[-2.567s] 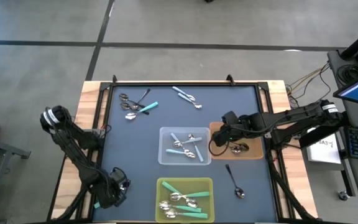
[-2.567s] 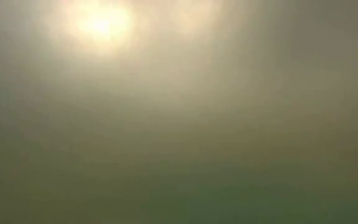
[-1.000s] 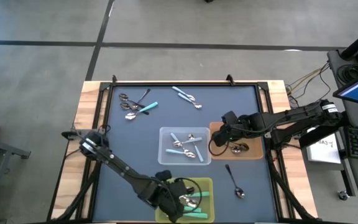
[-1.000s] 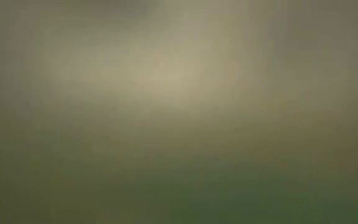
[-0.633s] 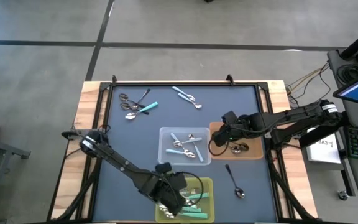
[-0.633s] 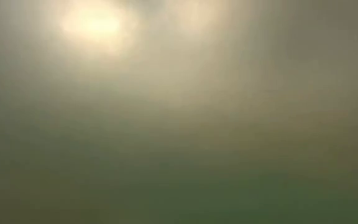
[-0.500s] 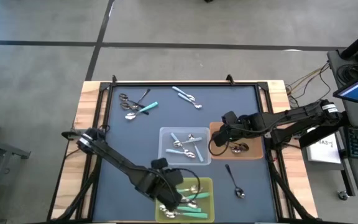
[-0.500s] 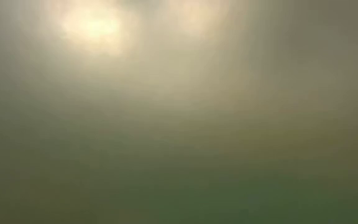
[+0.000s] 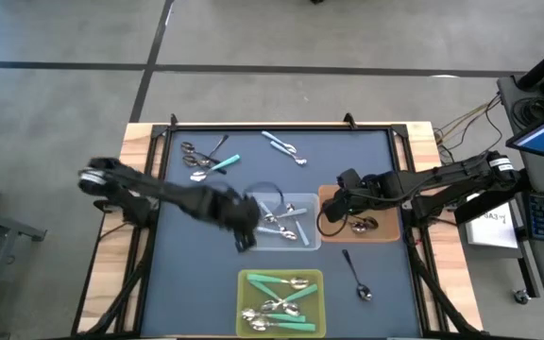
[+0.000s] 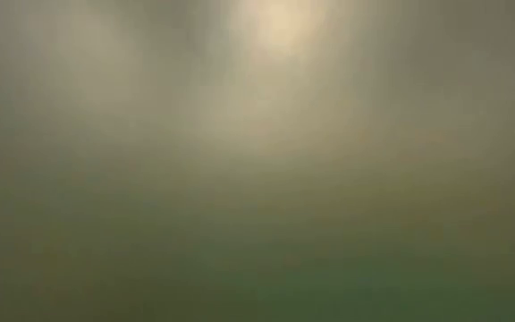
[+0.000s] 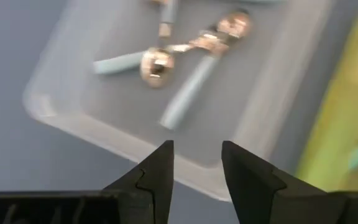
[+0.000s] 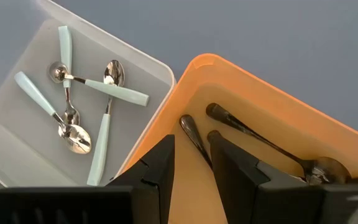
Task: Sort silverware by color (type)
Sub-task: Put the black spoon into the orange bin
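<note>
Light-blue-handled spoons (image 9: 281, 222) lie in the clear bin (image 9: 312, 200), teal ones (image 9: 286, 300) in the yellow-green bin (image 9: 245, 283), dark ones (image 9: 362, 224) in the orange bin (image 9: 387, 232). My left gripper (image 11: 196, 163) is open and bare. It hangs over the clear bin's near left edge (image 11: 73, 118), with the arm (image 9: 244, 236) blurred. My right gripper (image 12: 190, 163) is open over the orange bin's left end (image 12: 229, 93), above the dark spoons (image 12: 253, 137), and touches nothing. The low view shows only haze.
Loose spoons lie on the dark mat. A small cluster with dark and teal handles (image 9: 204, 161) is at the far left. Two light-blue ones are at the far middle, and a dark one (image 9: 357, 272) sits near the right bin. Wooden rails (image 9: 135, 189) edge the table.
My left gripper has swung quickly from over the yellow-green bin toward the table's far edge and now hangs at the clear bin's left side. The teal spoons it covered show again. My right arm has kept still.
</note>
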